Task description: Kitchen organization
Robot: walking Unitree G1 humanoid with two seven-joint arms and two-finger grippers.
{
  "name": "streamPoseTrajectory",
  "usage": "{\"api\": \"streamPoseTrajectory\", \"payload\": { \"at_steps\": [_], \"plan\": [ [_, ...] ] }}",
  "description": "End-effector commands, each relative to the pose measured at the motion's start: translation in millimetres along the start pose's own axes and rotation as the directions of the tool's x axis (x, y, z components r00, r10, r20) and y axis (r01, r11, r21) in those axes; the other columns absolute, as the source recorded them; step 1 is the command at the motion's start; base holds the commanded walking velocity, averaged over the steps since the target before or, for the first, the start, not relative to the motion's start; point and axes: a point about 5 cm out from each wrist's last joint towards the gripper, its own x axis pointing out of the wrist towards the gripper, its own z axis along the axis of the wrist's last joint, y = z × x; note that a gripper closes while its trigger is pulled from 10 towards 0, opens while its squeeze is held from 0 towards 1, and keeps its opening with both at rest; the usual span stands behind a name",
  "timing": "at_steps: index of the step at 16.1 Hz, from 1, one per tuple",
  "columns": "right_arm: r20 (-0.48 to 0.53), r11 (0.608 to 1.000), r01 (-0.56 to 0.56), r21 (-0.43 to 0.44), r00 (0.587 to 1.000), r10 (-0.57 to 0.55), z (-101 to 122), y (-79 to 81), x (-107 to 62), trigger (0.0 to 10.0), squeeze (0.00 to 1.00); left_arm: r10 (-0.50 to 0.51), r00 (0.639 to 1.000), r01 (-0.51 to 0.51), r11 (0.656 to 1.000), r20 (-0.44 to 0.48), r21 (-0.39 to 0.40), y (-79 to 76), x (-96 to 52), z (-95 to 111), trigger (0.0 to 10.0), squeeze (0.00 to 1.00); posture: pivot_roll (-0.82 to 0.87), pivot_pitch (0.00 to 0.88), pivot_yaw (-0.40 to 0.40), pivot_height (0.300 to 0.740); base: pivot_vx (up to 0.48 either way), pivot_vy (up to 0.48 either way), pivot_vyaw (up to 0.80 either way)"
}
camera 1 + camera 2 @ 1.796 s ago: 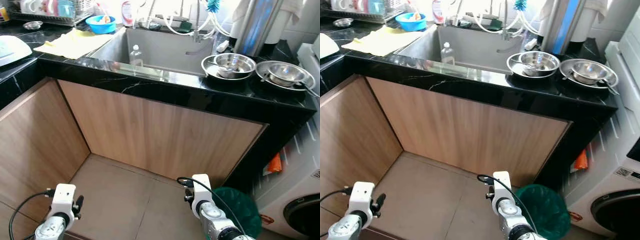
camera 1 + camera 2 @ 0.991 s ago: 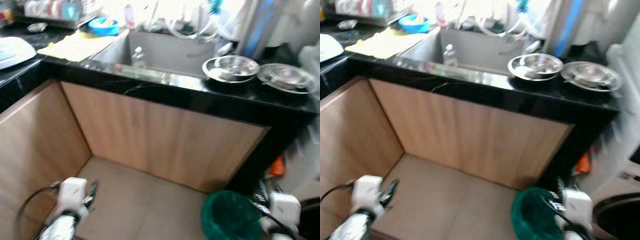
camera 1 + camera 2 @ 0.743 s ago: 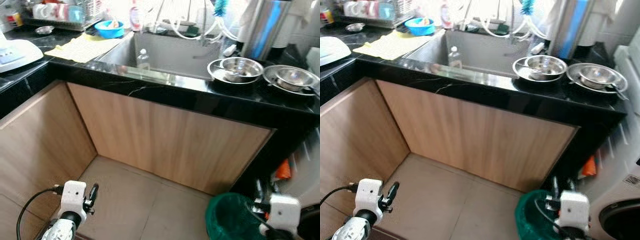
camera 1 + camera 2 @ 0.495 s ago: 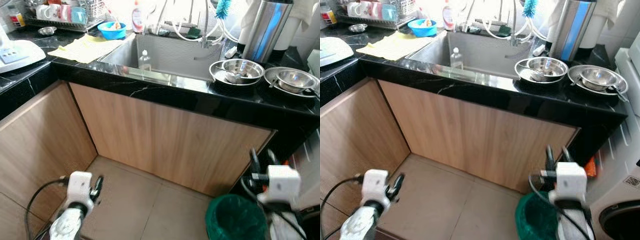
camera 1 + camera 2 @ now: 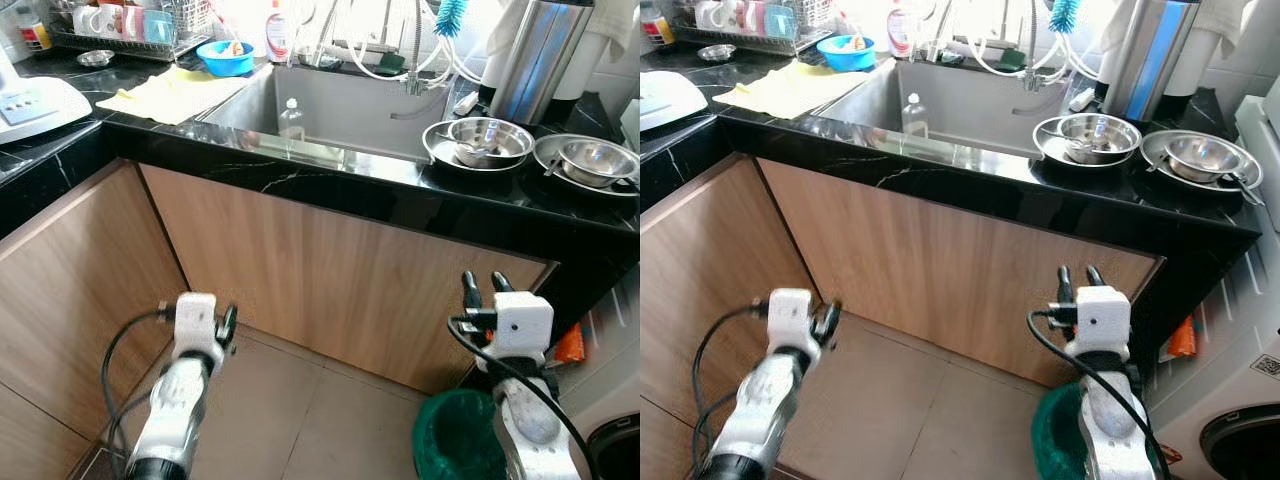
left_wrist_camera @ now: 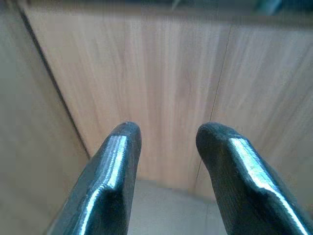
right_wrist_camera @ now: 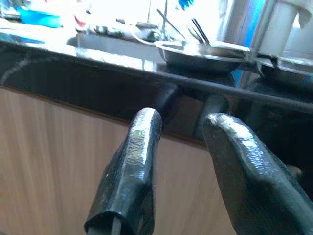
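Observation:
Two steel bowls [image 5: 489,139] [image 5: 594,158] rest on steel plates on the black counter [image 5: 330,185] to the right of the sink [image 5: 330,110]. A small clear bottle [image 5: 291,117] stands in the sink. My right gripper [image 5: 482,283] is raised in front of the cabinet, just below the counter edge under the bowls. In the right wrist view it [image 7: 183,117] is open and holds nothing. My left gripper [image 5: 228,322] is low in the cabinet corner, also open [image 6: 166,132] and holding nothing, facing the wooden panel.
A blue bowl [image 5: 224,57], a yellow cloth [image 5: 172,92] and a dish rack with mugs [image 5: 120,25] lie left of the sink. A steel canister [image 5: 538,55] stands behind the bowls. A green bin [image 5: 460,448] and an orange item [image 5: 570,343] sit beside the right arm.
Both arms have risen. The right gripper has climbed from beside the green bin to just under the counter edge. The left gripper has come up and forward toward the cabinet corner.

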Motion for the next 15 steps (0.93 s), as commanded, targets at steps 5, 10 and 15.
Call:
{"api": "streamPoseTrajectory", "payload": {
  "at_steps": [5, 10, 15],
  "plan": [
    [-0.151, 0.998, -0.01, 0.056, 0.988, 0.018, -39.4, 11.1, -7.0, 10.0, 0.0, 0.017, 0.997, -0.019, 1.0, -0.081, -0.02, -2.1, 2.1, -21.6, 10.0, 0.0, -0.12, 0.0, -0.012, 0.74, 0.0, 0.0, 0.0],
    [-0.547, 0.988, -0.003, 0.154, 0.832, 0.088, -121.8, 26.9, -57.4, 10.0, 0.0, -0.029, 0.949, 0.038, 0.999, -0.314, 0.023, -3.0, -21.0, -70.9, 10.0, 0.0, -0.12, 0.0, -0.003, 0.74, 0.0, 0.0, 0.0],
    [-0.752, 0.99, 0.011, 0.142, 0.651, 0.1, -163.9, 29.3, -107.8, 10.0, 0.0, 0.012, 0.847, 0.003, 1.0, -0.532, 0.029, 22.8, -51.7, -108.3, 10.0, 0.0, -0.12, 0.0, 0.0, 0.74, 0.0, 0.0, 0.0]
  ]
}}
